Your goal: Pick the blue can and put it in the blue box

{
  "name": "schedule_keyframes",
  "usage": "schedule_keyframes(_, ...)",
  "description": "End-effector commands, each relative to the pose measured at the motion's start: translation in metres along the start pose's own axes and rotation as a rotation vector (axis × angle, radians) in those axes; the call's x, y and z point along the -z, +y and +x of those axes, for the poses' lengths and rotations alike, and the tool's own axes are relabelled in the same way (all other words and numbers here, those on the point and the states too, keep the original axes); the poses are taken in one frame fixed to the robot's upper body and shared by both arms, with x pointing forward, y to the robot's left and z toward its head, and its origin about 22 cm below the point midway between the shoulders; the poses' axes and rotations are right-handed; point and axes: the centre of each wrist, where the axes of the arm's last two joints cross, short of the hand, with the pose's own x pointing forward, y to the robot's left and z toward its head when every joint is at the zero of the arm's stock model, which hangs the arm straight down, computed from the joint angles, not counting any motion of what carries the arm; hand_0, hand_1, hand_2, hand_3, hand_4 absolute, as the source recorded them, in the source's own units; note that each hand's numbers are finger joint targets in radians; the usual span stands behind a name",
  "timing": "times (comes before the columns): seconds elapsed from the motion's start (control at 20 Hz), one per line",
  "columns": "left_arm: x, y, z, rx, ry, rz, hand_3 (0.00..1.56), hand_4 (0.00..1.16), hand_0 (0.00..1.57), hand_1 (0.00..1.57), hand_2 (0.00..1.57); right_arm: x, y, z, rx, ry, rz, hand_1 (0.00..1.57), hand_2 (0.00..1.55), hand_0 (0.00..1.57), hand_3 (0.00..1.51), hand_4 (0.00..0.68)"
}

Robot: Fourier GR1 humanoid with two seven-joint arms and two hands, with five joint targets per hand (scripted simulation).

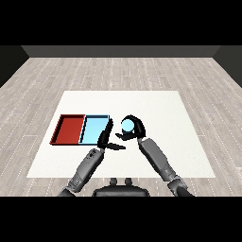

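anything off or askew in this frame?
Nothing stands out. The right hand is curled round the blue can, just right of the light blue tray. The red tray lies flush beside it. The left hand is open at the blue tray's edge.

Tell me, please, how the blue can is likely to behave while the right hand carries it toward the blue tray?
The blue can looks round and smooth, so it may slip or turn within the curled fingers of the right hand. It probably stays stiff. Set on its side in the blue tray, it would likely roll.
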Motion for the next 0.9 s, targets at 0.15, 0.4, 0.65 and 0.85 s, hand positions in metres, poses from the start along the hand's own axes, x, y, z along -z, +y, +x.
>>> schedule_keyframes(0.15, 0.005, -0.017, -0.003, 0.014, 0.026, -0.030, 0.00, 0.00, 0.00, 0.00, 0.00, -0.001, 0.000, 0.021, 0.018, -0.017, 0.021, 1.40, 1.45, 1.40, 1.41, 0.682)
schedule_keyframes(0.4, 0.022, -0.006, -0.010, -0.011, 0.043, -0.013, 0.00, 0.00, 0.00, 0.00, 0.00, 0.000, 0.000, 0.004, 0.025, -0.027, 0.042, 1.40, 1.44, 1.40, 1.41, 0.666)
schedule_keyframes(0.65, 0.013, -0.020, -0.016, -0.005, 0.033, -0.050, 0.00, 0.00, 0.00, 0.00, 0.00, 0.007, 0.044, 0.011, 0.008, -0.035, 0.078, 1.39, 1.43, 1.39, 1.39, 0.651)
schedule_keyframes(0.85, 0.014, -0.027, -0.009, -0.015, 0.038, -0.035, 0.00, 0.00, 0.00, 0.00, 0.00, -0.011, 0.034, 0.006, 0.015, -0.018, 0.081, 1.42, 1.43, 1.42, 1.39, 0.651)
